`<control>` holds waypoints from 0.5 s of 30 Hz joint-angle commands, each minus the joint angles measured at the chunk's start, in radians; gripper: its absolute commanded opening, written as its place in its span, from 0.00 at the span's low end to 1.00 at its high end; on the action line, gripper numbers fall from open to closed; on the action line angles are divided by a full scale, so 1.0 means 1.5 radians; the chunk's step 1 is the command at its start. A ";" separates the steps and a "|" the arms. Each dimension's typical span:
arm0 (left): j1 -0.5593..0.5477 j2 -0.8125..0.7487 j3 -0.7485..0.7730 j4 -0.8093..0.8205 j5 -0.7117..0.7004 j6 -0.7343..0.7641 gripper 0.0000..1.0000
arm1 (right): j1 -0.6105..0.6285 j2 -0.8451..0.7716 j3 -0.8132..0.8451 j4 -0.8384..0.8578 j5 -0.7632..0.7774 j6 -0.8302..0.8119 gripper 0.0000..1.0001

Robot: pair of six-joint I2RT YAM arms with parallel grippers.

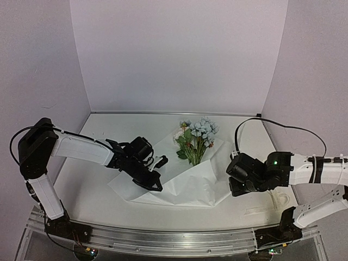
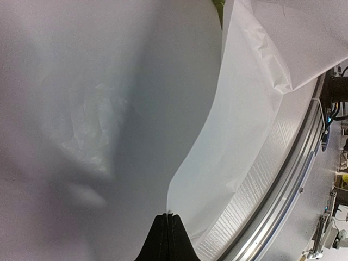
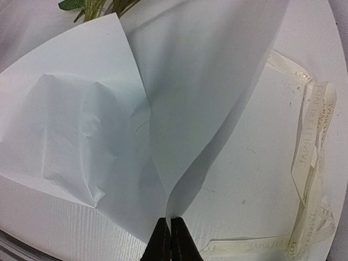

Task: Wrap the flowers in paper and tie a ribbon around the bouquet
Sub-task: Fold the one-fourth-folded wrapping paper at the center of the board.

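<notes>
The white paper (image 1: 185, 182) lies spread on the table, with the flowers (image 1: 197, 137) on it and their blue, white and pink blooms pointing to the far side. My left gripper (image 1: 157, 186) is at the sheet's left edge; in the left wrist view it (image 2: 168, 216) is shut on the paper (image 2: 109, 109), pinching its edge. My right gripper (image 1: 230, 181) is at the sheet's right side; in the right wrist view it (image 3: 171, 220) is shut on a raised fold of the paper (image 3: 196, 81). The cream ribbon (image 3: 312, 163) lies looped on the table to the right.
A metal rail (image 1: 163, 239) runs along the near table edge, with the arm bases bolted on it. White walls close in the back and sides. Green leaves (image 3: 81, 4) of the bunch show at the top of the right wrist view.
</notes>
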 commanded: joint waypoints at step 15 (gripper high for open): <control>0.034 0.038 0.005 0.069 0.001 -0.032 0.00 | 0.034 0.256 0.238 0.071 -0.126 -0.107 0.00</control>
